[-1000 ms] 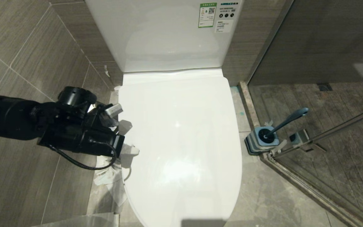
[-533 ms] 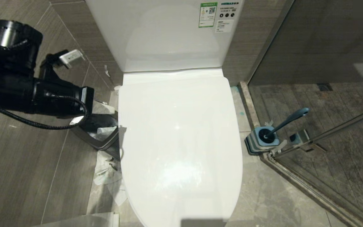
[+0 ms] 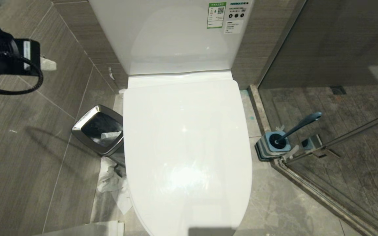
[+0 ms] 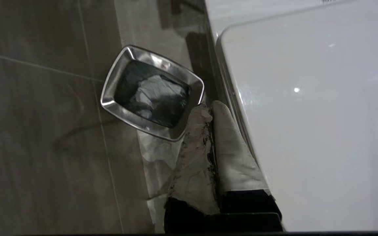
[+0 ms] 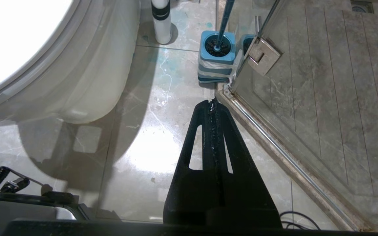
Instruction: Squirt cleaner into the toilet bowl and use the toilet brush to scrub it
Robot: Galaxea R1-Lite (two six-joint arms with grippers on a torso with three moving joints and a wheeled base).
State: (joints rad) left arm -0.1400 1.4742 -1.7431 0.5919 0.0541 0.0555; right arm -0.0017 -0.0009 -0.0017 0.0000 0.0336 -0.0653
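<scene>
Grey-brown tiles cover floor and wall around the toilet bowl [image 3: 189, 154], whose lid is down, so no cleaner can go in yet; I see no cleaner bottle. By the shower glass at the toilet's right side the toilet brush [image 3: 302, 124] leans in its striped base [image 3: 271, 146], handle tilted for an easy reach. High at the toilet's left, the left gripper [image 4: 210, 137] is pressed shut on nothing above the waste bin [image 3: 80, 129]. Low over the floor, the right gripper [image 5: 213, 108] is also closed and empty.

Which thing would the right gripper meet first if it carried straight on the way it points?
Probably the bare marble floor; on that line beyond its shut fingertips, the right gripper points toward the blue-and-grey striped square brush base. Depth is unclear.
</scene>
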